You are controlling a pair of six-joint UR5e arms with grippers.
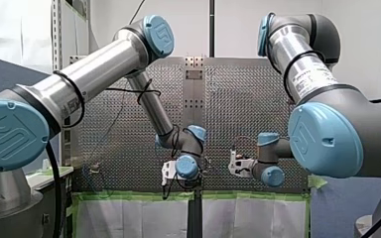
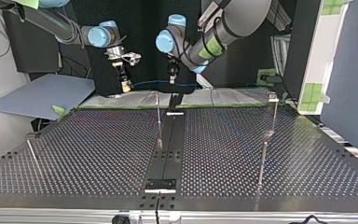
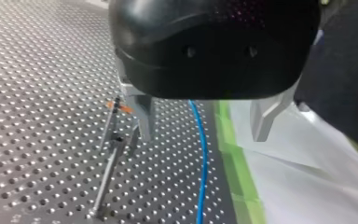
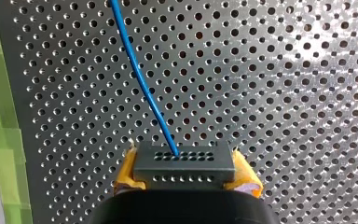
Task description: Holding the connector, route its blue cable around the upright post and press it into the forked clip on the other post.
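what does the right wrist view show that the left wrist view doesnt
Only the right wrist view: the grey connector, clamped between the yellow pads of my right gripper, with the blue cable leaving its row of holes.
Only the left wrist view: my left gripper, its metal fingers apart and gripping nothing, a slim metal post beside them with an orange piece near its top, and a white sheet.
Both: the blue cable, the perforated table and the green tape along its edge.
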